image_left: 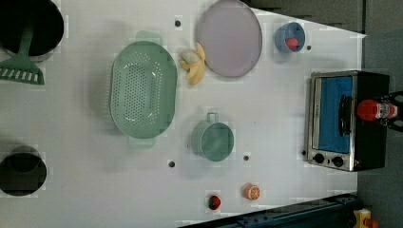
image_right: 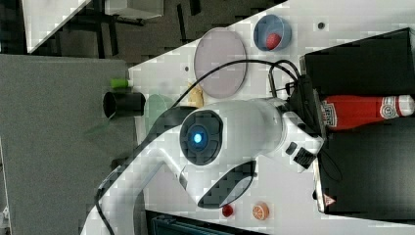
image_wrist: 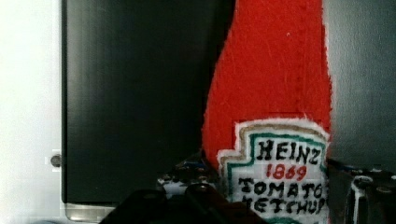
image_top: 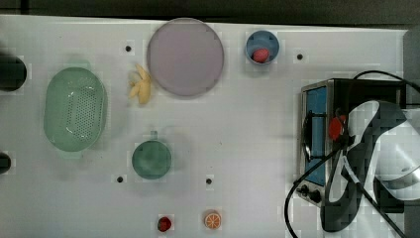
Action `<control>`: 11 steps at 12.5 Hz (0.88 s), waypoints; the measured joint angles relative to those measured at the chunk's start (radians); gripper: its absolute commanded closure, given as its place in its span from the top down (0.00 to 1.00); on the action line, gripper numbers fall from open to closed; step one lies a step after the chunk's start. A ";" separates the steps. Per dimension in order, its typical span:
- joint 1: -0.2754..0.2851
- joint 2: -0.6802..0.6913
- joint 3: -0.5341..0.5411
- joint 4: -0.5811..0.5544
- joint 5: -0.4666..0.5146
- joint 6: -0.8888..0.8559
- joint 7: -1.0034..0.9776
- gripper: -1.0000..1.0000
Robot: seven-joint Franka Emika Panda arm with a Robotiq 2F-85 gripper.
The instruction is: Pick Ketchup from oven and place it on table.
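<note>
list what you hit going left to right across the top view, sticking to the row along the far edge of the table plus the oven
banana → round grey plate → blue bowl with a red fruit in it → oven with the ketchup bottle lying on top

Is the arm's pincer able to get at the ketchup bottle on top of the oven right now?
Probably yes: the pincer already straddles the ketchup bottle lying on the oven top, nothing between.

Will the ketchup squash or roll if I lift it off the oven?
The ketchup looks like stitched felt with fuzzy edges, so probably soft, light and squashable, not slippery. It lies lengthwise on the oven top; its rounded body might roll if nudged.
</note>
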 measured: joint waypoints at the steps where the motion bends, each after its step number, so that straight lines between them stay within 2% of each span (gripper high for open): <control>1: -0.008 -0.006 0.006 0.007 -0.007 -0.008 -0.001 0.64; 4: -0.015 -0.005 0.015 0.032 -0.012 -0.043 -0.006 0.64; 8: 0.000 -0.065 0.026 0.070 -0.164 -0.226 -0.049 0.64; 11: 0.014 -0.131 0.071 0.176 -0.164 -0.290 -0.190 0.64</control>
